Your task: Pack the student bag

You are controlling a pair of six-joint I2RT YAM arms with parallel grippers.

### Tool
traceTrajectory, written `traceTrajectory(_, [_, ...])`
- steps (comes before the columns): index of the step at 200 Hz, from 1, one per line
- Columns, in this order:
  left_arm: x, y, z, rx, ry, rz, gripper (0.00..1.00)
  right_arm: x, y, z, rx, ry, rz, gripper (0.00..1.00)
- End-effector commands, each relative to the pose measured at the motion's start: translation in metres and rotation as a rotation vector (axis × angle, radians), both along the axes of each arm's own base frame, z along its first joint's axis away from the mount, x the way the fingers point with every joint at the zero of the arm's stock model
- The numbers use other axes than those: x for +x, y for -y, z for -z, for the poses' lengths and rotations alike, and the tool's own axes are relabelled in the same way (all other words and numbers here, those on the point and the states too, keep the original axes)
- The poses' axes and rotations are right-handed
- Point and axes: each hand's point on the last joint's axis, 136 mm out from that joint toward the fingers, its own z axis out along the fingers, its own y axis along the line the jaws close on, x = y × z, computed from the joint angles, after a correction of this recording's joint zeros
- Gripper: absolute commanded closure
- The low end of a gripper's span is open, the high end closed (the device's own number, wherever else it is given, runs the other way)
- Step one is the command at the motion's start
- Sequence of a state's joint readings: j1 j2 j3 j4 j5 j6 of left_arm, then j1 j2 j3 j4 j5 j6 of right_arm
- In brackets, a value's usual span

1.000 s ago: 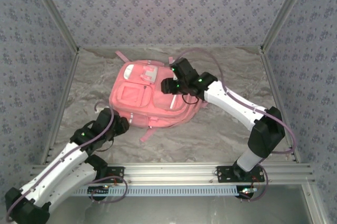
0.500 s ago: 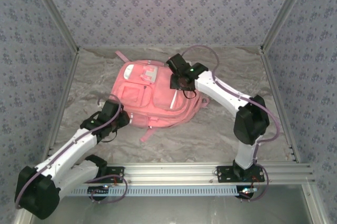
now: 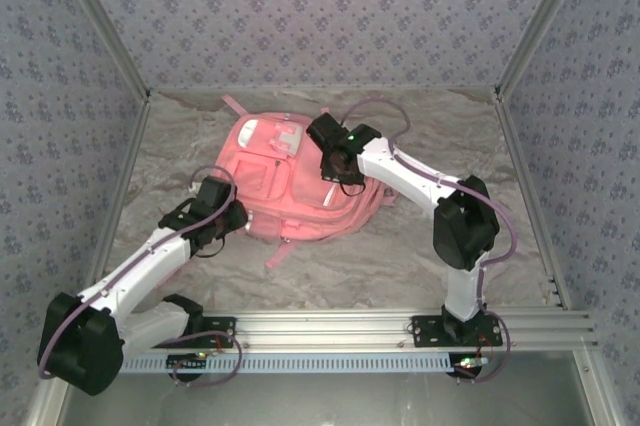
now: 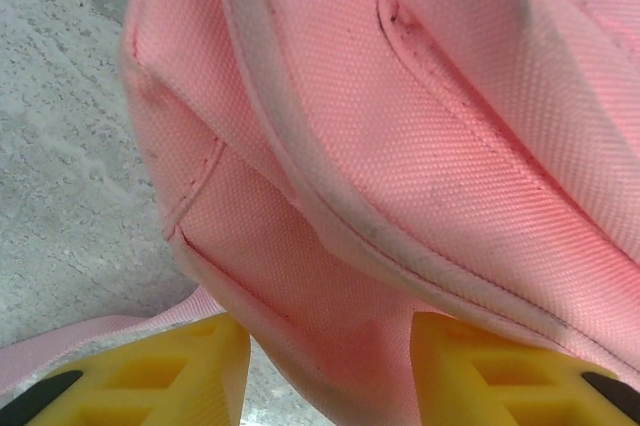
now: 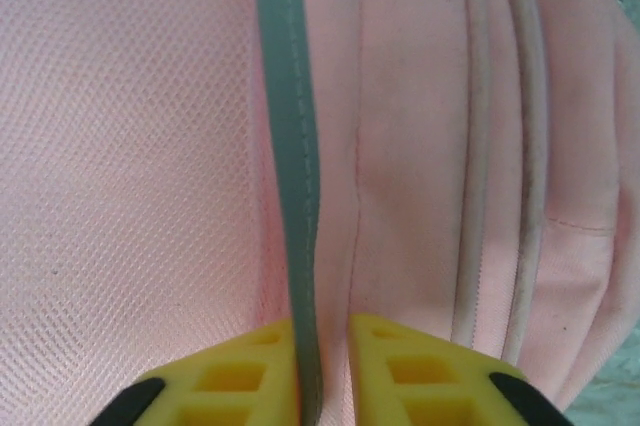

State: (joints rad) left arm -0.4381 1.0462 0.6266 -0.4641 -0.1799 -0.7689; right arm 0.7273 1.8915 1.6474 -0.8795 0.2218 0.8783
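The right gripper (image 5: 322,351) pinches the bag's (image 3: 290,186) grey strip (image 5: 288,146), the left gripper (image 4: 330,371) half-open astride a corner; a hard pull could slip the strip.

Item: student bag (image 3: 298,196), a large soft pink backpack
Trim: white panels near its bottom, pale piping along the seams
Pose: flat, front pockets up, top toward 3 to 4 o'clock
Place: mid-table, slightly toward 11 o'clock
Straps: pink, one trailing toward 6 o'clock
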Motion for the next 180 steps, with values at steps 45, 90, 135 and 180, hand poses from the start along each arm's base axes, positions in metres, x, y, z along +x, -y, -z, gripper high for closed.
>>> traceTrajectory(45, [-0.013,0.029,-0.037,-0.122,0.07,0.124,0.52,-0.018,-0.022,-0.009,0.199,-0.089,0.071,1.0])
traceTrajectory(90, [-0.052,0.052,-0.02,-0.121,0.045,0.26,0.51,-0.014,-0.032,-0.046,0.341,-0.061,0.09,1.0])
traceTrajectory(135, [-0.064,0.07,0.003,-0.11,0.06,0.369,0.49,-0.014,-0.037,-0.063,0.408,-0.049,0.108,1.0])
traceTrajectory(180, [-0.061,0.088,-0.002,-0.022,0.146,0.476,0.45,-0.016,-0.036,-0.065,0.425,-0.056,0.118,1.0])
